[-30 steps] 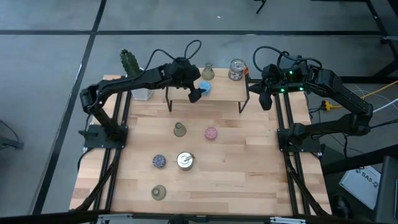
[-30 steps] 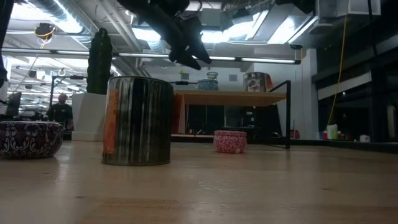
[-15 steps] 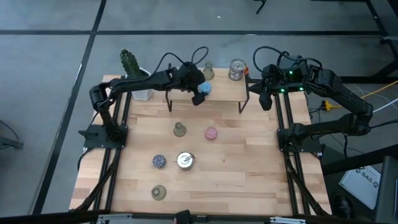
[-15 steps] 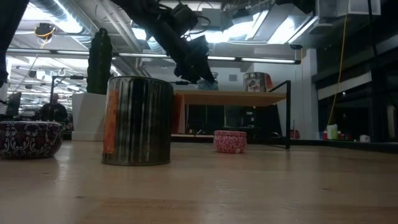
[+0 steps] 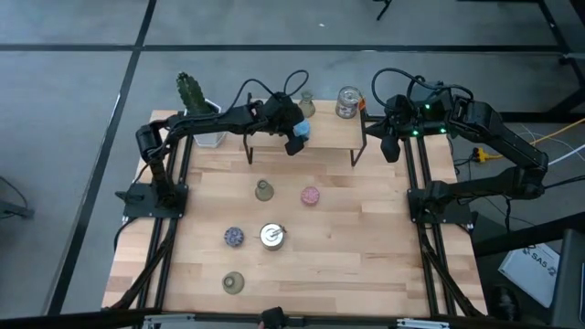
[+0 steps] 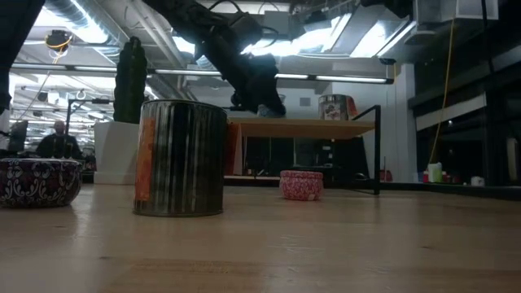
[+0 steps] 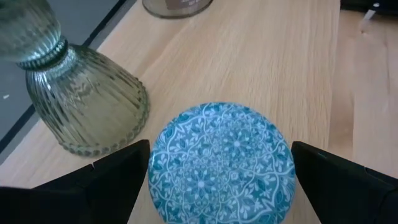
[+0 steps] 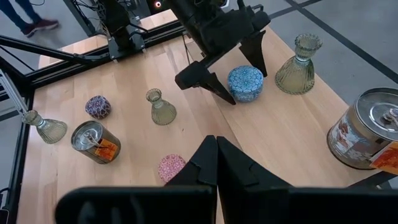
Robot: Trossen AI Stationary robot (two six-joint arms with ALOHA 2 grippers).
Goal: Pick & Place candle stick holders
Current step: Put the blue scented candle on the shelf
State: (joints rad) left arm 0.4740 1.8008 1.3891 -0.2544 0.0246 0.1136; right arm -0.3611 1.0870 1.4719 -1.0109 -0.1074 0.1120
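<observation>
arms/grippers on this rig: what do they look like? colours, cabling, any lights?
Both arms are black, jointed links with loose black cables looping off them. The left gripper has two tapered, pointed black fingers. The right gripper is the same dark build; green lights glow on the right arm near its wrist. No markings are readable.

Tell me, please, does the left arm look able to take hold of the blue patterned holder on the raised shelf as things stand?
Probably yes. The left gripper is open, one finger on each side of the blue holder, with nothing else between them. The green glass holder stands close by but apart, outside the fingers.
</observation>
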